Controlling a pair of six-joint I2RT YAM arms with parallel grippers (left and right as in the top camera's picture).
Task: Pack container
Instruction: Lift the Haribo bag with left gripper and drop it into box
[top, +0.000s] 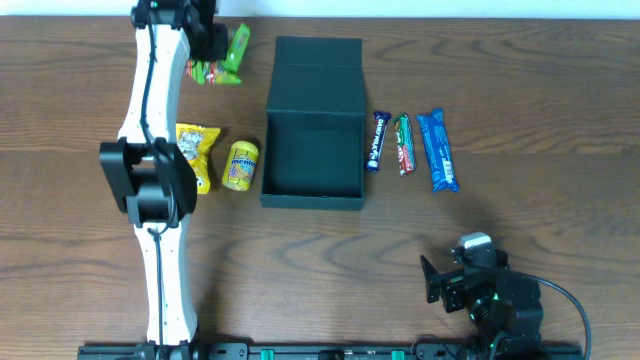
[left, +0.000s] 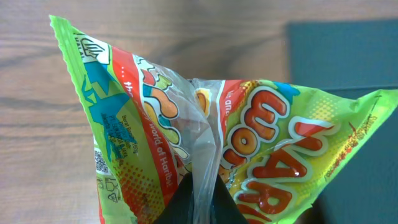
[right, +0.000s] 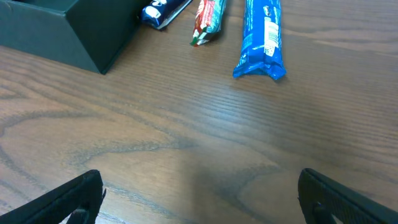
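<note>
– Wood-grain tabletop (top: 520, 60), brown, filled all three views. Where did the container stand?
– At the centre of the overhead view. The container (top: 312, 135), a dark teal square box, stood open. Its flap lid (top: 317, 55) was folded back on the far side.

– What lay to its left?
– A yellow Mentos tub (top: 241, 165) lay just beside the left wall. A yellow packet (top: 197, 152) lay next to the tub, partly under the left arm (top: 160, 250).

– And to its right?
– Three items lay side by side, lengthwise. The dark blue bar (top: 377, 140) was nearest the wall, then the red-and-green bar (top: 403, 143), then the long blue packet (top: 437, 150) outermost.

– How were the claws set?
– The left gripper (top: 213, 42) was off the box's far-left corner, clamped on a green Haribo packet (top: 234, 52). Its wrist view showed the packet's clear seam pinched between the dark fingers (left: 177, 208), with the container's edge behind at upper right. Whether the packet touched the table could not be told.
– The right gripper (top: 465, 285) sat near the front edge, well apart from the bars. In its wrist view the fingers (right: 68, 199) stood wide apart over bare wood, gripping nothing.
</note>
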